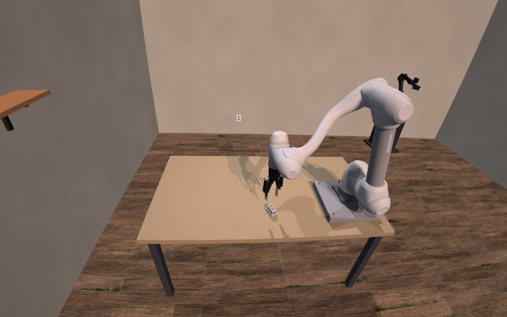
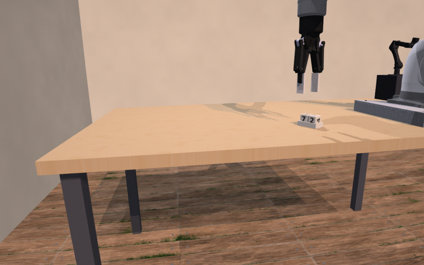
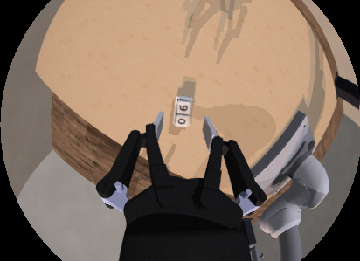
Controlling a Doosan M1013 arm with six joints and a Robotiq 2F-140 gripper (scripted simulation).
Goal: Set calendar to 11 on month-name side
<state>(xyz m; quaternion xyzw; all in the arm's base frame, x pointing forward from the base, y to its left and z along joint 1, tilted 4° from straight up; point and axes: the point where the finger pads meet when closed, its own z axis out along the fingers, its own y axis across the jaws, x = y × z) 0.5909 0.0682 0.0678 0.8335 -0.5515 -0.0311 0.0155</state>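
A small white calendar tray (image 1: pixel 270 213) (image 2: pixel 305 124) stands on the wooden table (image 1: pixel 208 196) (image 2: pixel 190 131) (image 3: pixel 116 51), with two white digit cubes sitting side by side in it. In the exterior view the left cube (image 2: pixel 304 118) shows 7 and the right cube (image 2: pixel 312 119) shows 2 on their near faces. In the wrist view their top faces read 9 and 0. My gripper (image 1: pixel 270 193) (image 2: pixel 307 86) (image 3: pixel 183 120) hangs well above the cubes, open and empty.
The arm's grey base plate (image 1: pixel 336 204) (image 2: pixel 401 113) lies on the table to the right of the tray. A brown shelf (image 1: pixel 7 104) juts from the left wall. A black stand (image 1: pixel 401 114) is behind the table.
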